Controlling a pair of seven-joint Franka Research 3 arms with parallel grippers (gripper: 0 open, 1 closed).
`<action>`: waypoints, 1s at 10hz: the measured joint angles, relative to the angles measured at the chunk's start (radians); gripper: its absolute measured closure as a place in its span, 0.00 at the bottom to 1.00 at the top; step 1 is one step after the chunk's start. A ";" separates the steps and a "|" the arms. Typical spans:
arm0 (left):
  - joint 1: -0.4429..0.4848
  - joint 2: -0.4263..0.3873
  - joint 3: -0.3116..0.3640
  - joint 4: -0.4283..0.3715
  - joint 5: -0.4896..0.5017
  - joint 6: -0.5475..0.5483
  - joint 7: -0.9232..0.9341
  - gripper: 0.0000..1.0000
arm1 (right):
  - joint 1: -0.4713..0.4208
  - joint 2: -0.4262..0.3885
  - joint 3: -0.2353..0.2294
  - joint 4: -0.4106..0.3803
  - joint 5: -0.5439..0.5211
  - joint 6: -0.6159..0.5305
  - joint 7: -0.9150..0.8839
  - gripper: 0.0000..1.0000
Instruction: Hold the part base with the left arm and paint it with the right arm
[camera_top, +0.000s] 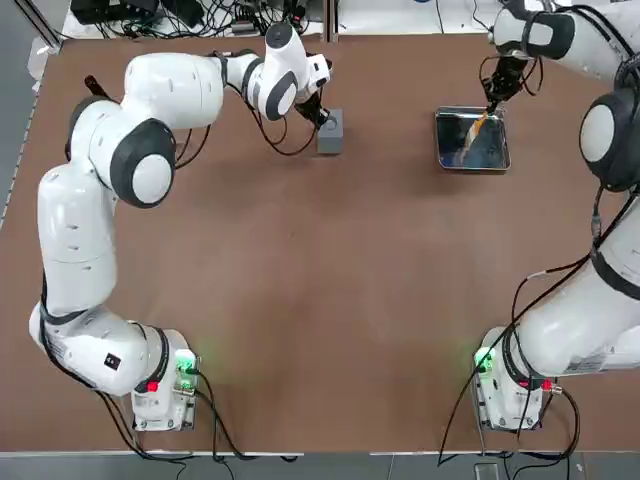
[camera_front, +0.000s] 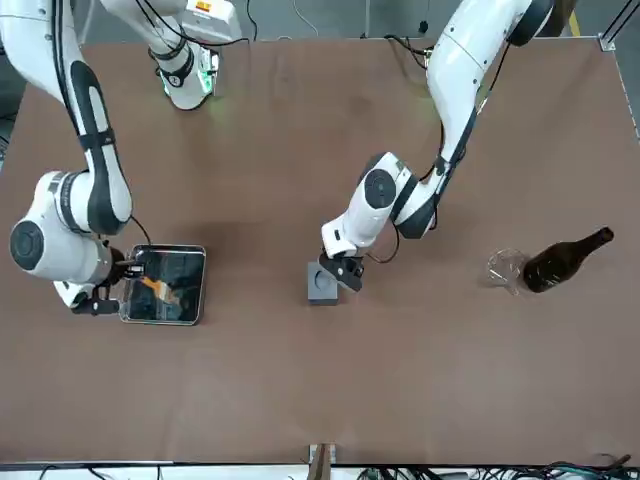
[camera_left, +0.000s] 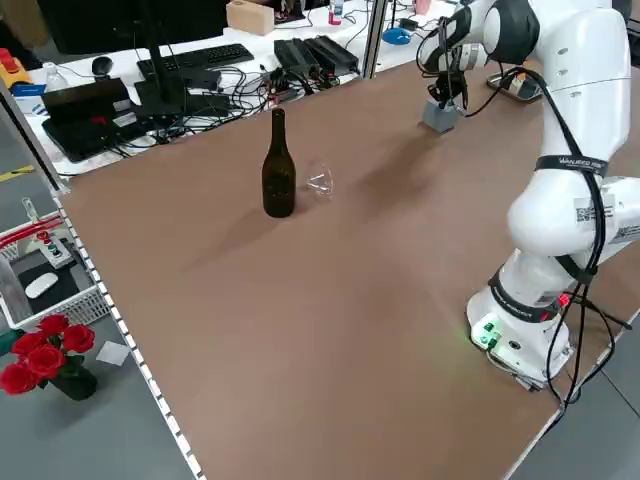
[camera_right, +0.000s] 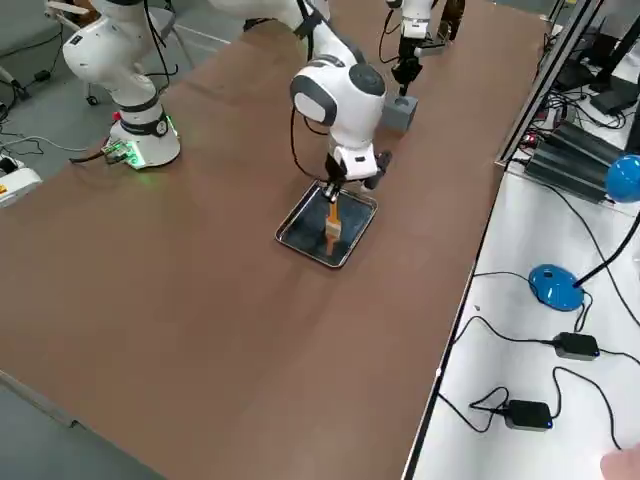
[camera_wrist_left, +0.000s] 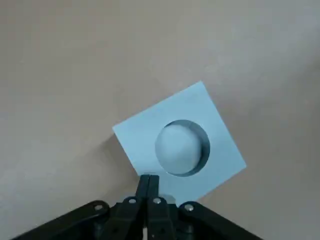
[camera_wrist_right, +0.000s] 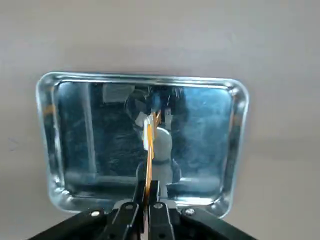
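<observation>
Right now you have the small grey cube-like part base (camera_top: 330, 131) with its round recess facing up, sitting on the brown table (camera_top: 330, 300) close to the far edge and a little toward the robot's left of the middle. Your left gripper (camera_top: 322, 117) is down at that block, its dark fingers (camera_wrist_left: 148, 186) pressed flat together with nothing between them, their tips resting against one side edge of the block's top face; the wrist view shows the recess clear and the block turned at an angle to the fingers. Your right gripper (camera_top: 490, 105) hangs over the flat rectangular shiny metal tray (camera_top: 449, 159), which lies near the far edge toward the table's right side, well apart from the block. Its jaws are closed on a thin orange brush (camera_wrist_right: 149, 145), gripped at the upper end, with the rest pointing down into the tray; you cannot tell from these views whether its tip touches the tray floor. Over toward the table's left edge stand a dark glass bottle (camera_left: 278, 166), upright, and just beside it a clear wine glass (camera_left: 319, 182) standing upright. Both arm bases sit at the near edge with green lights showing.
</observation>
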 joint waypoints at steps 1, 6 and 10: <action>0.000 0.000 0.000 0.000 0.000 0.000 0.001 0.99 | 0.000 0.010 -0.023 -0.002 0.000 0.024 -0.046 0.96; 0.000 0.000 0.000 0.000 0.000 0.000 0.002 0.99 | 0.002 0.023 -0.089 0.012 -0.044 0.039 -0.172 0.96; 0.001 0.000 0.000 0.000 0.000 0.000 0.002 0.99 | 0.039 0.012 -0.070 0.190 -0.090 -0.247 -0.105 0.96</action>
